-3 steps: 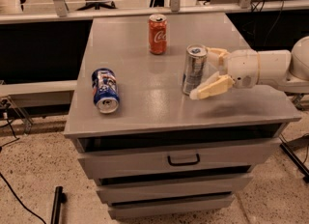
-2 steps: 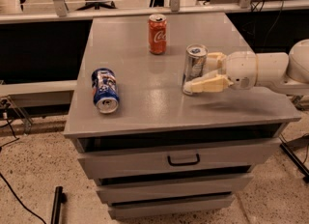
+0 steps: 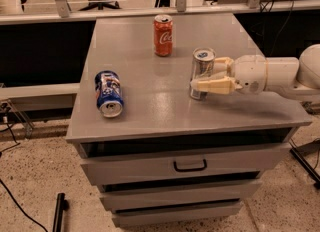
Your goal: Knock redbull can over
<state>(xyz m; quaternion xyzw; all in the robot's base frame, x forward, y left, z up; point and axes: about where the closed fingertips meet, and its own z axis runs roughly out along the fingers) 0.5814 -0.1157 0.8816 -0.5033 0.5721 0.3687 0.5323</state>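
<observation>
We see white gripper (image 3: 205, 74), 2 fingers narrow, pinching slim silver-blue metal redbull can (image 3: 201, 65) low. Risk: low push slides can upright, no tipping.

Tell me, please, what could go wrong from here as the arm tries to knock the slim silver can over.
1. The cream end effector meets the upright tall slim silver can low on its body, so a push may slide it rather than tip it.
2. Once down, the can could roll off the grey cabinet top, whose front edge is near.
3. Tipped back-left, it might strike the upright orange-red cola can.
</observation>
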